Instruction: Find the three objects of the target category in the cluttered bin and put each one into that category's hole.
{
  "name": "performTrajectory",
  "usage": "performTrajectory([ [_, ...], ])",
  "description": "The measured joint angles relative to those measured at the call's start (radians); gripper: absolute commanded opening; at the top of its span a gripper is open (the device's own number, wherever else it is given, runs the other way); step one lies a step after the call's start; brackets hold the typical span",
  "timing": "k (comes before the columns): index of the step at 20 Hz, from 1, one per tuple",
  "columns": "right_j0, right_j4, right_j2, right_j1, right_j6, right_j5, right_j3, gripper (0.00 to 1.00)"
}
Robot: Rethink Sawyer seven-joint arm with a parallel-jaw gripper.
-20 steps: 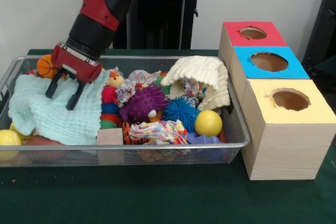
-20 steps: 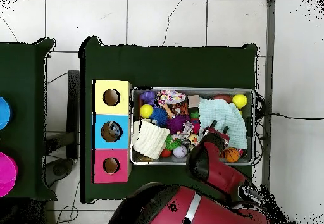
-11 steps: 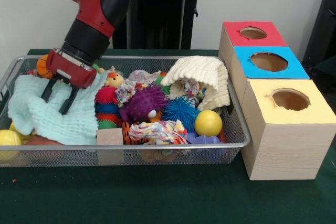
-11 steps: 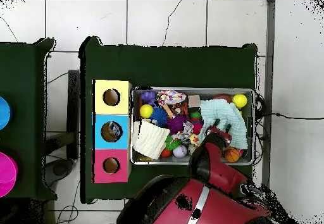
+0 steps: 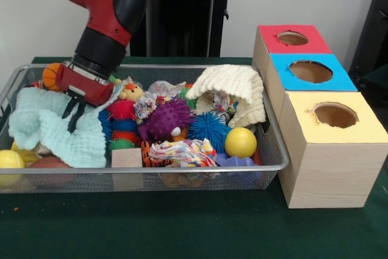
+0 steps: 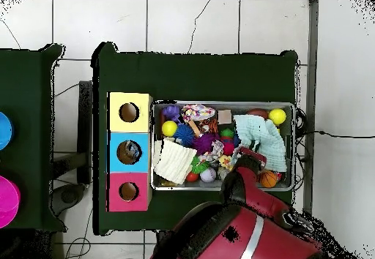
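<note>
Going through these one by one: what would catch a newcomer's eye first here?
Most likely the red and black arm, coming down at the left of the front view with its gripper shut on the pale green cloth. Next, the wire bin heaped with toys, and the red, blue and yellow boxes beside it.

A: Lighting's pretty even and bright up front, soft shadow under the wire bin, no harsh glare anywhere.

B: Yeah, the front view is sharp enough, but the overhead one's dimmer, and the green table goes nearly black.
</note>
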Motion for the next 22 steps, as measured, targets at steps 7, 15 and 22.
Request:
performTrajectory([
  [7, 0.008, -0.037, 0.038, -0.093, 0.000, 0.001, 0.064, 0.00],
  [15, 0.113, -0.090, 0.050, -0.293, 0.000, 0.001, 0.195, 0.00],
  [22, 0.052, -0.140, 0.177, -0.346, 0.000, 0.077, 0.237, 0.00],
])
